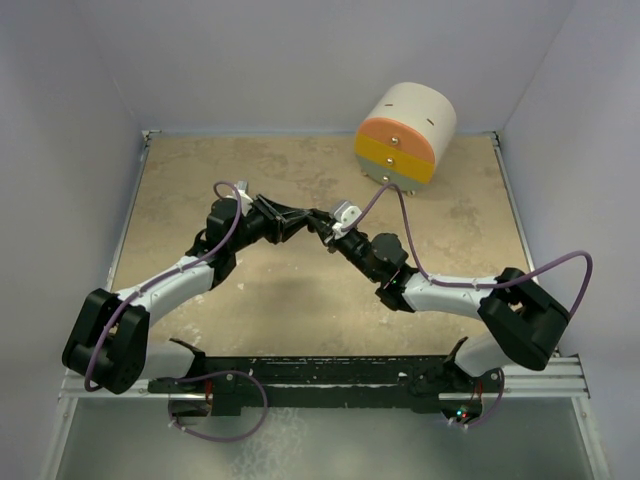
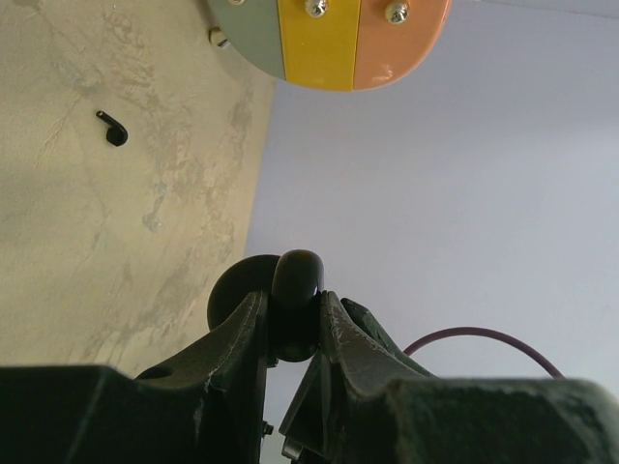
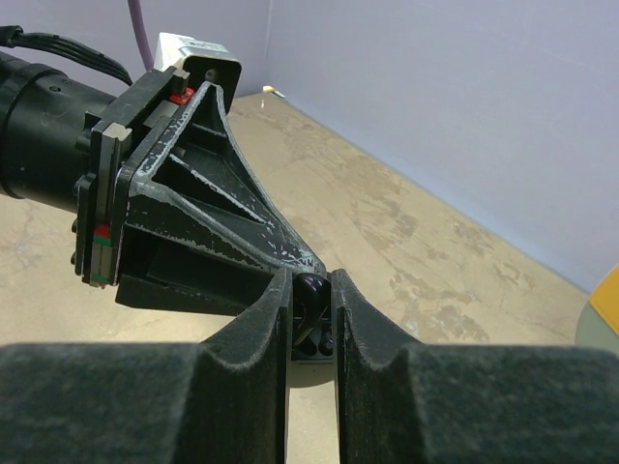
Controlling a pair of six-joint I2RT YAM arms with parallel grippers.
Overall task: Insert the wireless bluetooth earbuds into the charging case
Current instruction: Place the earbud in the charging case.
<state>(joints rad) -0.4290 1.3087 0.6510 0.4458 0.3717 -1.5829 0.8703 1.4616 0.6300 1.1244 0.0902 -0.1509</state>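
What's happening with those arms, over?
Left gripper shut on glossy black rounded case. Right gripper shut, pinching black bit. Tiny black earbud loose on beige table. Nothing obstructing.

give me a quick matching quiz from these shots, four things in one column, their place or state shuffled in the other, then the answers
Things
1. black earbud
2. striped drum
3. left fingers
4. right fingers

Place or state
A. closed on a small shiny black thing
B. lying loose on the table
C. closed on the rounded black charging case
D. at the table's far edge

Pairs: 1-B, 2-D, 3-C, 4-A
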